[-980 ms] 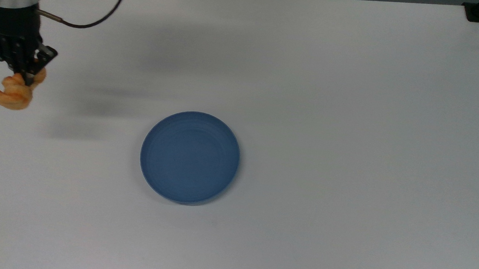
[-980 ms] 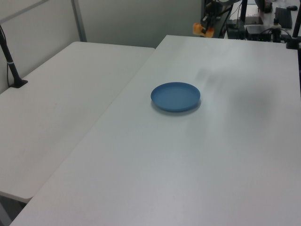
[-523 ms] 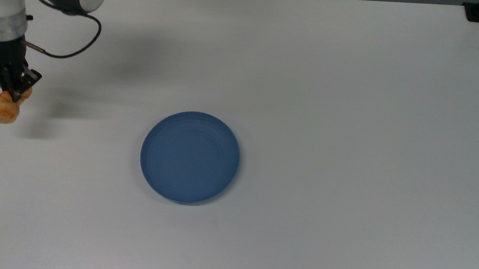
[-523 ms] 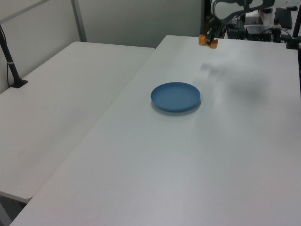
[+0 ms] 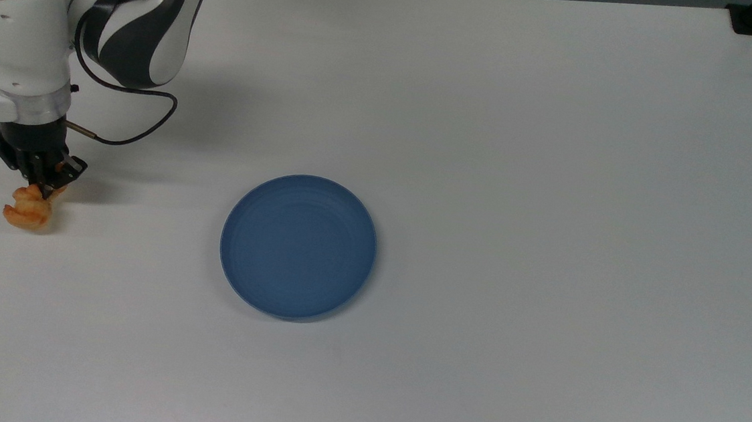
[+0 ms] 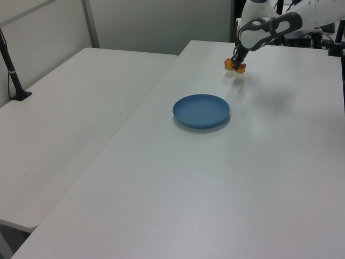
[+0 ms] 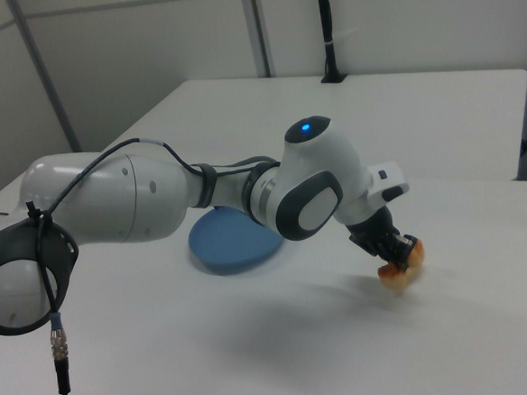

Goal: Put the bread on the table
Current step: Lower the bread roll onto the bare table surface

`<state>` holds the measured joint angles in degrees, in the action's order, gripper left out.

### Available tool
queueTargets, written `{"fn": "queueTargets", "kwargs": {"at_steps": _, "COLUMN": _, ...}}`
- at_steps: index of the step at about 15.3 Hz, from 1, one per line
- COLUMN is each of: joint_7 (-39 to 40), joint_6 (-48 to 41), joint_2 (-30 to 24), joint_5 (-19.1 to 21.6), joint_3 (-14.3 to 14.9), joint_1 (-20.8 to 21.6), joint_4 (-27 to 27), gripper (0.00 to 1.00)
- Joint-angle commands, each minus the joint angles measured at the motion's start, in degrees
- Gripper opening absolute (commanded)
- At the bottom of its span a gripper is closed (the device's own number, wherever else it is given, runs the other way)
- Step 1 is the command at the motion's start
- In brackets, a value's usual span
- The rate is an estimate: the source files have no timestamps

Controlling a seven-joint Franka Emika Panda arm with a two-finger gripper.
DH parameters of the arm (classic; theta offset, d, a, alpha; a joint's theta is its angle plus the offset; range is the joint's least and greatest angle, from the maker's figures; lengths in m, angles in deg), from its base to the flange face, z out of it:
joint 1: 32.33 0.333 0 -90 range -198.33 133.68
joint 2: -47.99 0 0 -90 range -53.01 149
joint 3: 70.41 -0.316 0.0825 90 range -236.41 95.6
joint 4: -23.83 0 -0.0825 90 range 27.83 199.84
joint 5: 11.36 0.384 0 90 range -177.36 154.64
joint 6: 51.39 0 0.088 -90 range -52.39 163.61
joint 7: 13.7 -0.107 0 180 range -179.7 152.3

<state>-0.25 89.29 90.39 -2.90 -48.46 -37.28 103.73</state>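
Claw: black claw (image 5: 42,183) clamped on the top of the bread, pointing down at the top view's far left.
Bread: lumpy, flaky golden-orange roll (image 5: 28,210), hanging low over the tabletop; whether it touches, cannot tell.
Tabletop: smooth, plain white slab (image 5: 550,218).
Plate: round blue dish (image 5: 298,245), shallow rim, well apart from the bread.

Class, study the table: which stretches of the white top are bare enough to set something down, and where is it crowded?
Bare table runs everywhere on the top view's right of the blue plate, and below it. The top view's left edge is crowded: the pincer holds the bread there.
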Motion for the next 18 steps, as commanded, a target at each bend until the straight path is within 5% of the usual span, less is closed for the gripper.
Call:
{"fn": "queueTargets", "kwargs": {"at_steps": 1, "joint_7": 0.7, "joint_6": 1.3, "joint_2": 0.5, "joint_5": 1.4, "joint_3": -0.1, "joint_1": 0.4, "joint_4": 0.9, "gripper": 0.13}}
{"fn": "queueTargets", "kwargs": {"at_steps": 10, "joint_7": 0.7, "joint_6": 1.4, "joint_2": 1.0, "joint_5": 1.2, "joint_3": -0.5, "joint_1": 0.5, "joint_4": 0.9, "gripper": 0.73}}
{"fn": "queueTargets", "kwargs": {"at_steps": 18, "joint_7": 0.7, "joint_6": 1.4, "joint_2": 0.9, "joint_5": 1.3, "joint_3": -0.5, "joint_1": 0.5, "joint_4": 0.9, "gripper": 0.80}}
